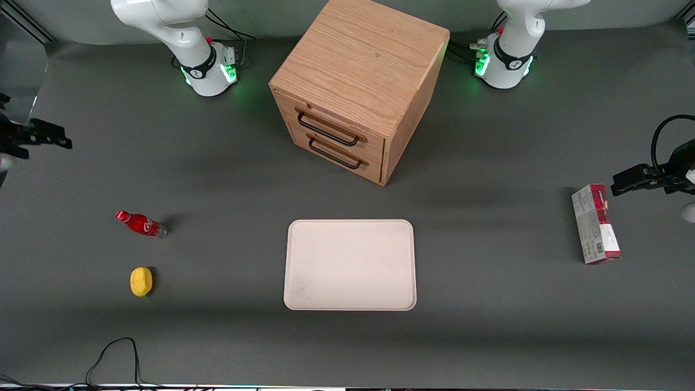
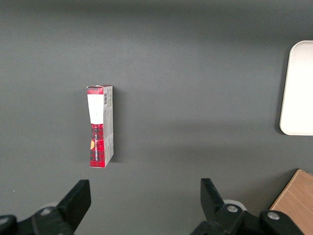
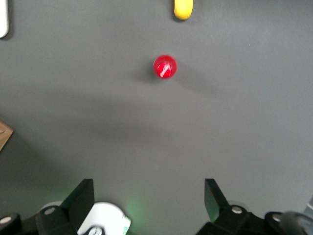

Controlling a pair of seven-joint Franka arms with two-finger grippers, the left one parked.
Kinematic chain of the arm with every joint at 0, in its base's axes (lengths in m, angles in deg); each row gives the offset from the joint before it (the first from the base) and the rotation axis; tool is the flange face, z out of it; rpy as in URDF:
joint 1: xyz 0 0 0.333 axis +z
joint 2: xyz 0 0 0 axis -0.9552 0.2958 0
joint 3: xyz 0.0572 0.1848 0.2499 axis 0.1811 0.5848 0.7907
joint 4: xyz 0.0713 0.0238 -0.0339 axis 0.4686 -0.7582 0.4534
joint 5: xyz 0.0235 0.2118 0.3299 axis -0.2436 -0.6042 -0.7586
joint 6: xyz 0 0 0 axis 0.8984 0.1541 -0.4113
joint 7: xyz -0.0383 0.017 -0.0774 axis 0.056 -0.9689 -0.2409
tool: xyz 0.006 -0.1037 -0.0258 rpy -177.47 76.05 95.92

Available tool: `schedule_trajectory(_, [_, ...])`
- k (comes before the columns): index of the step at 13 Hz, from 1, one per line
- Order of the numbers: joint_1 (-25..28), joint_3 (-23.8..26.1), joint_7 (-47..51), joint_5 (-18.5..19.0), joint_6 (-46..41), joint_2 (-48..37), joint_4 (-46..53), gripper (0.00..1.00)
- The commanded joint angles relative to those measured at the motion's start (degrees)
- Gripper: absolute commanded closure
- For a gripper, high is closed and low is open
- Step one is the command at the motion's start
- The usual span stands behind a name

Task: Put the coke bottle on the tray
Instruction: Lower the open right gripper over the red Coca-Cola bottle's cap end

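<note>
I saw my gripper [image 3: 146,196] spread wide above the table, the coke bottle [image 1: 140,224] standing left of the tray [image 1: 350,265] in the front frame.

Soft, even light falls from overhead onto the matte grey bench [image 1: 488,326], which shows no glare. Broad, faint bands of shadow cross it in the front view, and a deeper one lies beside the wooden cabinet [image 1: 358,81]. The coke bottle [image 1: 140,224], nearer the front camera than the gripper [image 3: 149,198], casts a short, soft-edged shadow; seen from straight above in the right wrist view, its cap carries a small white highlight. The gripper's wide-apart fingers [image 3: 80,198] are dark and slightly soft at close range. Green lamps glow on the arm bases [image 1: 209,73] and tint the bench around them. The tray [image 1: 350,264] reads bright, nearly washed out. The front view is sharp throughout.
</note>
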Motion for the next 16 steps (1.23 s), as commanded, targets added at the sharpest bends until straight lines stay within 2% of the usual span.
schedule_trajectory(1, [0.48, -0.17, 0.19, 0.34, 9.92, -0.43, -8.11, 0.00])
schedule_trajectory(4, [0.40, -0.26, 0.10, -1.51, 22.50, 1.49, -16.38, 0.00])
schedule_trajectory(8, [0.48, -0.17, -0.34, -1.69, 30.77, 8.52, -17.46, 0.00])
schedule_trajectory(10, [0.40, -0.17, -0.34, -1.86, 33.33, 10.63, -17.37, 0.00])
schedule_trajectory(13, [0.48, -0.17, -0.34, -5.02, 35.45, 12.57, -17.11, 0.00])
schedule_trajectory(16, [0.48, -0.17, -0.43, -5.11, 35.89, 12.66, -17.20, 0.00])
